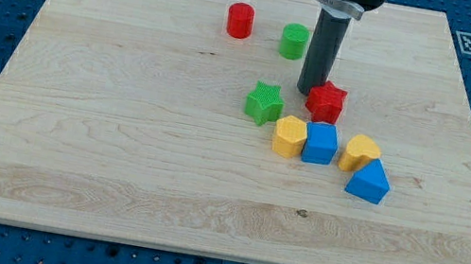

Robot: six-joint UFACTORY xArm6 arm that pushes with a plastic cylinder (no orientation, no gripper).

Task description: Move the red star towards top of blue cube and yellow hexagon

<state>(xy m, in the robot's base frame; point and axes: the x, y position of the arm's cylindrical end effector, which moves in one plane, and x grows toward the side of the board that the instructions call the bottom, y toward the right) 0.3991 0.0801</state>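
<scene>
The rod (325,46) is cut off at the view's top; the red star hides part of its base.

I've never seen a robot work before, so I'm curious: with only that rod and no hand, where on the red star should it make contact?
It cannot grip, only push. My tip sits against the red star on its upper-left side. The star already lies just above the blue cube and near the yellow hexagon, so I would probably press the star's left flank, between two points, nudging it only slightly.

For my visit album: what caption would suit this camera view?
My tip touches the red star from the view's left, just above the blue cube and yellow hexagon.
</scene>
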